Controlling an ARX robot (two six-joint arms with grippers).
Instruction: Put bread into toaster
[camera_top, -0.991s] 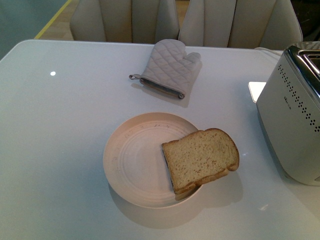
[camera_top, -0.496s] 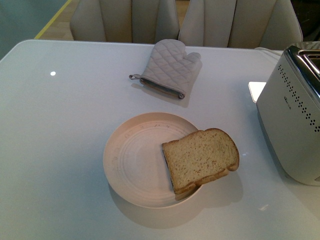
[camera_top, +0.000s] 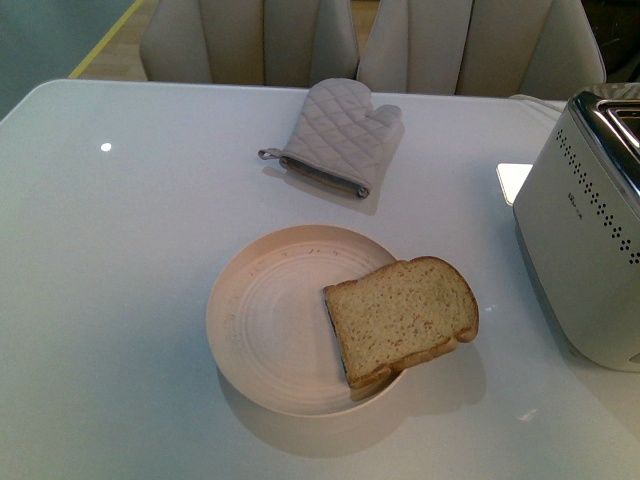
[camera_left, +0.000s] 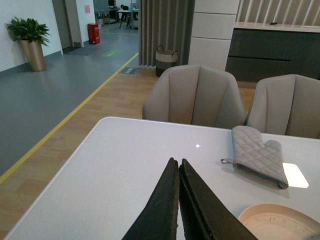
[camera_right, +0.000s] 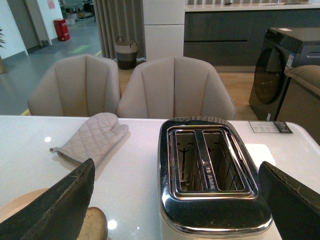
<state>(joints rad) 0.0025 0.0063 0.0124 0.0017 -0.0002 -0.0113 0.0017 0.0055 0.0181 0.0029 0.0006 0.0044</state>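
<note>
- While you look through the front camera, you find the bread (camera_top: 400, 318) lying on the right part of a round pale pink plate (camera_top: 265, 320).
- Its rounded top leans over the plate rim on the side of the toaster (camera_top: 585, 250), and its straight lower edge rests inside the plate.
- You see the toaster standing on the white surface (camera_top: 120, 260) at the right edge of this view, apart from the plate, with rows of small dark dots along its side.
- Behind the plate lies a grey quilted oven mitt (camera_top: 340, 135), flat on the surface and well apart from the bread.
- Two beige chairs (camera_top: 250, 40) stand at the far side of the surface.
- From the left wrist camera you can see the left gripper (camera_left: 178, 162) above the surface with its black jaws pressed together and nothing between them.
- From the right wrist camera you see the right gripper (camera_right: 176, 164) with its jaws spread wide and holding nothing; the chrome top of the toaster shows between them.
- Both toaster slots (camera_right: 210, 160) face up and are empty.
- One corner of the bread shows in this same view beside one jaw of the right gripper.
</note>
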